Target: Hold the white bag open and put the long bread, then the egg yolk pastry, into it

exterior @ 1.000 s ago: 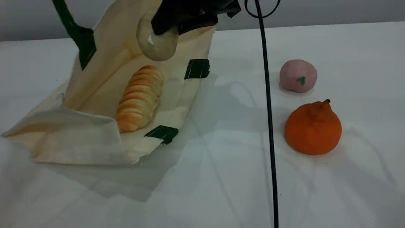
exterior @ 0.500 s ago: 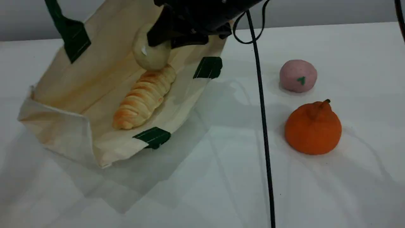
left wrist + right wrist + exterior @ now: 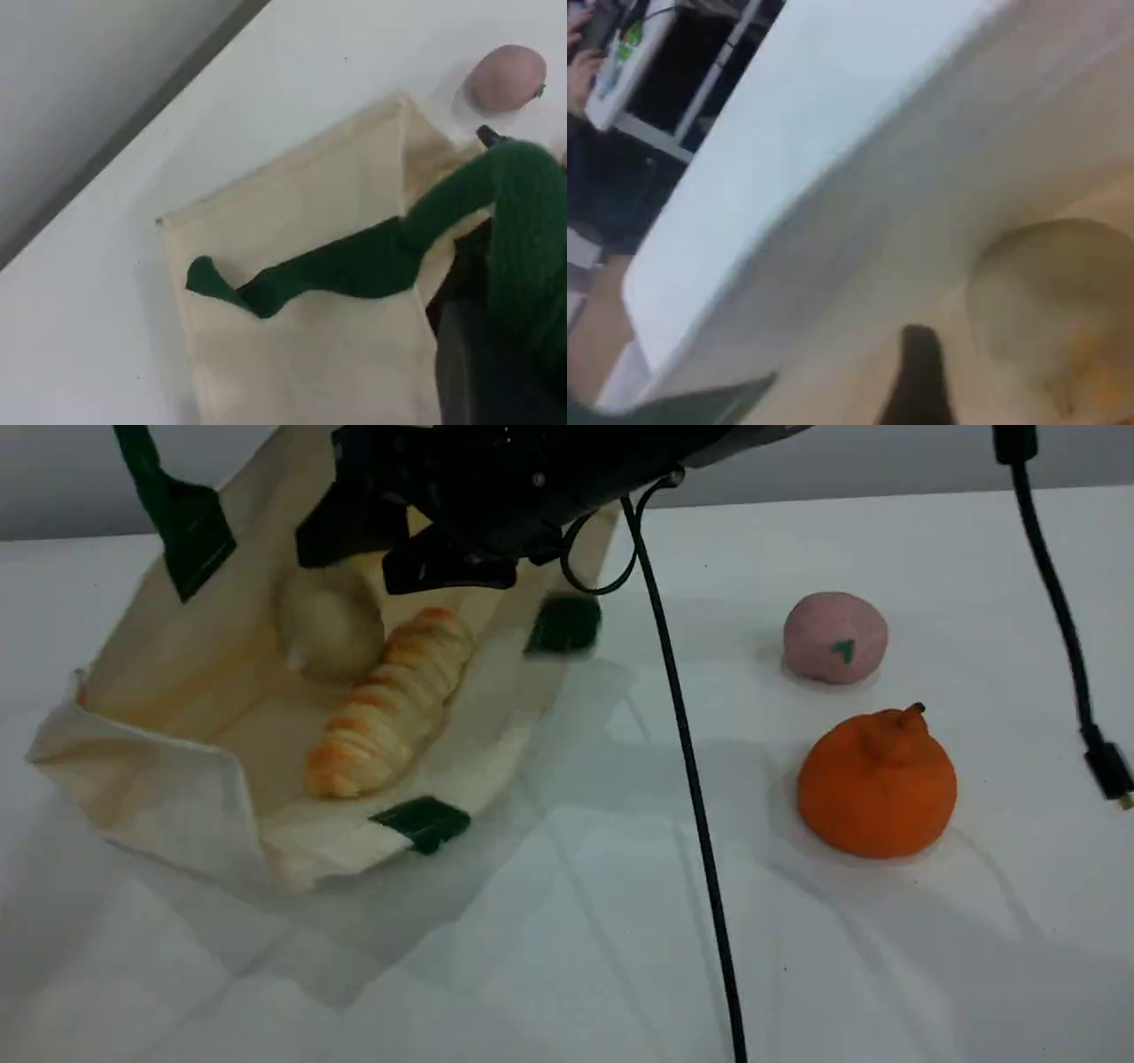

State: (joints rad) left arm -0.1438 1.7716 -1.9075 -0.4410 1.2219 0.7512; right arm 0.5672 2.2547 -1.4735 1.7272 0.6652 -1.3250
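Observation:
The white bag lies tilted open on the table's left, its green strap handle pulled up out of the scene view. Inside it the long bread lies slanted, and the egg yolk pastry rests against its upper end. Just above the pastry my right gripper hangs open, holding nothing. The right wrist view shows one dark fingertip beside the pastry. In the left wrist view my left gripper is shut on the green strap over the bag's cloth.
A pink ball and an orange tangerine-shaped item sit on the right of the white table. A black cable hangs down the middle. A second cable dangles at the far right.
The right gripper carried the pastry down into the bag, then opened and let it go beside the bread. The bag shifted a little to the left.

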